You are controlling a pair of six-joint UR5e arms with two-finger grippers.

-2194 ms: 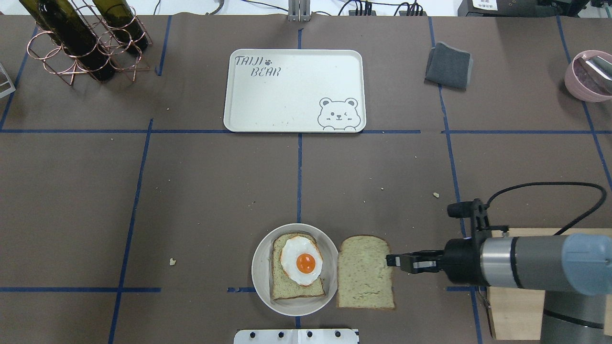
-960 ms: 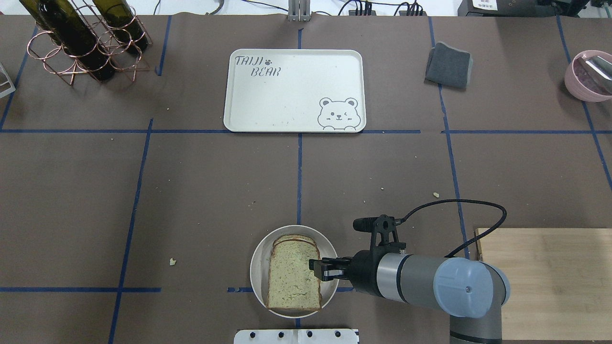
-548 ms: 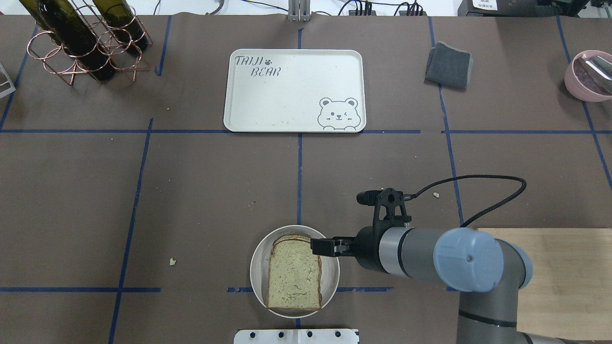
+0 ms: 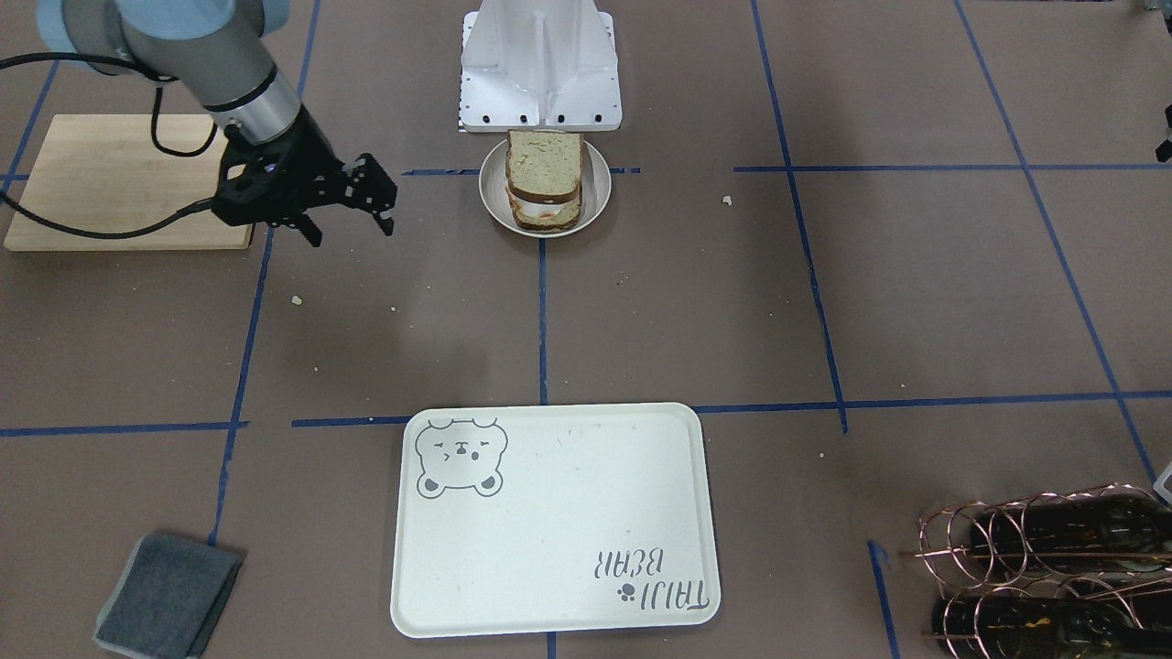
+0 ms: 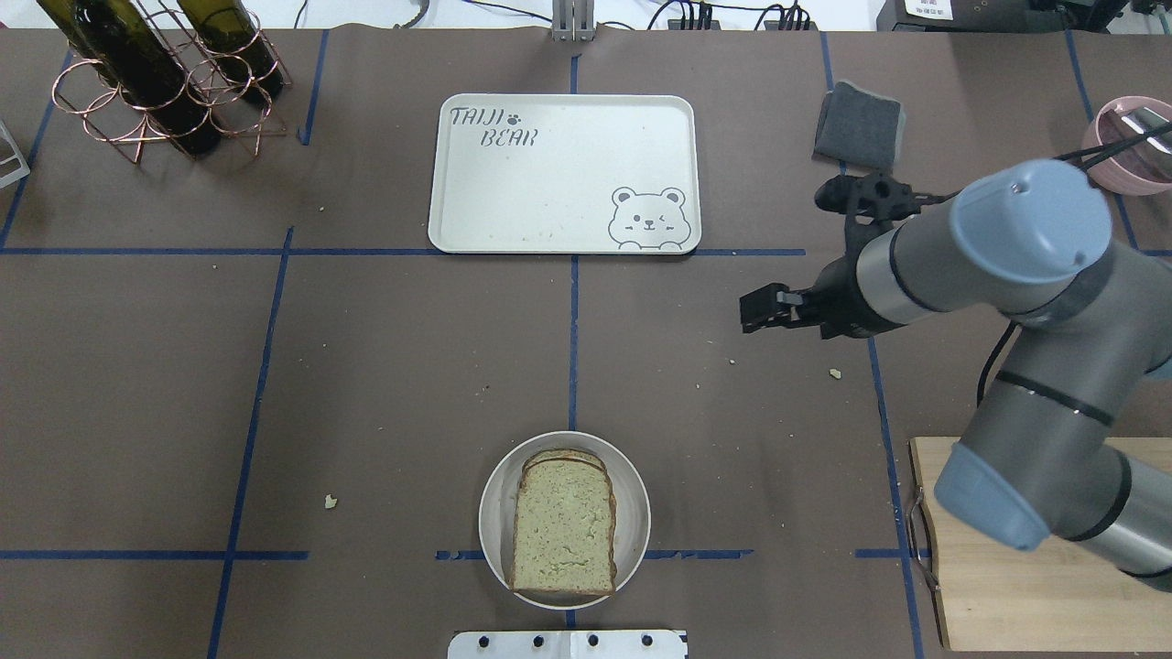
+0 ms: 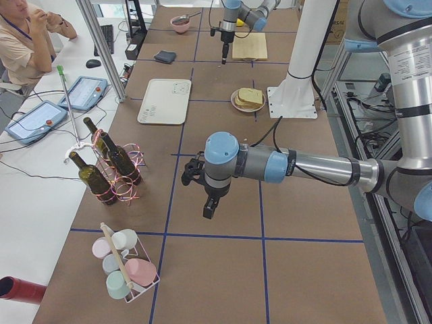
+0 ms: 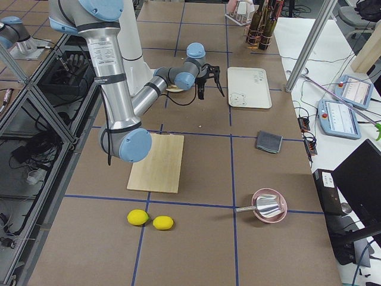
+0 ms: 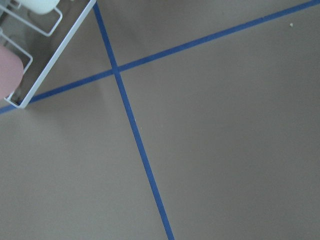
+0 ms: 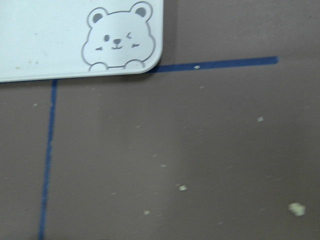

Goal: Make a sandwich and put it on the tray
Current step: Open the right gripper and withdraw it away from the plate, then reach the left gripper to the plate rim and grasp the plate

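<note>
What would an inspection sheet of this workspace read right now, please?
Surface: brown table, blue tape grid, scattered crumbs.
Job's things: sandwich assembled in bowl, not yet on tray; tray bare.
Clutter: bottle rack, grey cloth, pink bowl, cutting board, two lemons, cup rack.
Grippers: right gripper open, empty, raised near the tray's bear corner; left gripper over bare table, open or closed state cannot be told.
Cables: black cable loops behind the right gripper.
Surroundings: seated operator and tablets beside the table.
</note>
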